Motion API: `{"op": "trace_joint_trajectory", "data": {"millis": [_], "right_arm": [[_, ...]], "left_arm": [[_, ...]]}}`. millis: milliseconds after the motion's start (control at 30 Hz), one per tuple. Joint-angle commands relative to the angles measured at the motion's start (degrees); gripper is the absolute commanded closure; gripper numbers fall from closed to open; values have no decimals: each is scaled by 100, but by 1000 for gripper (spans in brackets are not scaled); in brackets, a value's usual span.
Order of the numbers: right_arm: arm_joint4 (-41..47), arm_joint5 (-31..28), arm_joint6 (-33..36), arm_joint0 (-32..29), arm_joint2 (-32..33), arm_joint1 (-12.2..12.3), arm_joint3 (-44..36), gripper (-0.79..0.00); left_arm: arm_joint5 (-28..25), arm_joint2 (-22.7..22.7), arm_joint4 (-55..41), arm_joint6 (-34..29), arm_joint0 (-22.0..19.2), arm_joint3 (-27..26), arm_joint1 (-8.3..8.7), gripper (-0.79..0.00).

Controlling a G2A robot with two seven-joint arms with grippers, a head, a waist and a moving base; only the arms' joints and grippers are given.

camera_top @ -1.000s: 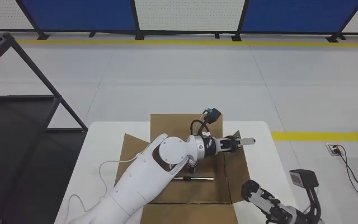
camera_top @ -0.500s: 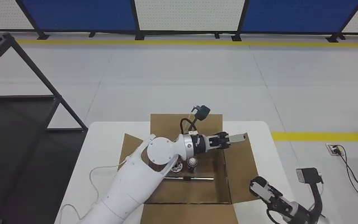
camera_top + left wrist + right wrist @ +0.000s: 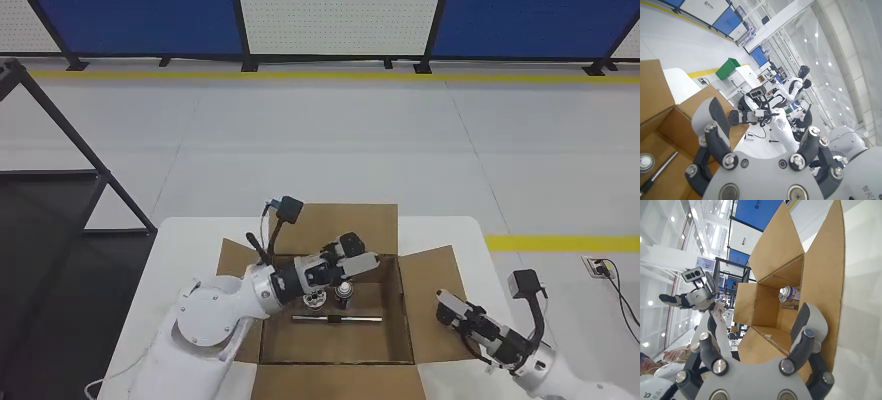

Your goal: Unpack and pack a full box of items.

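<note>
A brown corrugated cardboard box (image 3: 335, 216) sits open in the lower middle of the top view. Its four flaps are folded outward above a smooth white worktop (image 3: 190, 255). The cut edges show the wavy fluted layer of the board, and the inner walls are plain and matte.

Inside the box, towards its upper middle, a metal spray can (image 3: 343, 292) stands upright, cylindrical, with a white nozzle and a blue and yellow label. Just below it in the frame, a slim metal rod (image 3: 345, 319) with a dark grip at its middle lies flat on the box floor.

The left end effector (image 3: 357, 255) hangs over the upper left part of the box, just above the can. Its two grey fingers with dark pads are spread wide and hold nothing.

The right end effector (image 3: 450, 308) is at the lower right of the top view, over the box's right-hand flap. Its fingers are also spread wide and hold nothing.
</note>
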Motion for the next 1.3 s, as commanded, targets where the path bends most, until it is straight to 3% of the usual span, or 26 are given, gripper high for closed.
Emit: {"op": "trace_joint_trajectory", "data": {"millis": [0,233,467,1267], "right_arm": [[60,-4,-52,54,-8,13,101,-785],[206,-1,-171,18,117,65,295,-785],[156,96,23,-33,101,132,341,-785],[428,182,262,283,-444,278,1238,-785]], "left_arm": [[-87,-368,64,60,517,-466,74,-785],[-498,-1196,21,381,1708,-1150,213,-785],[-1133,-1668,-563,542,2487,-1394,282,-785],[-1133,-1668,-563,542,2487,-1394,282,-785]]}}
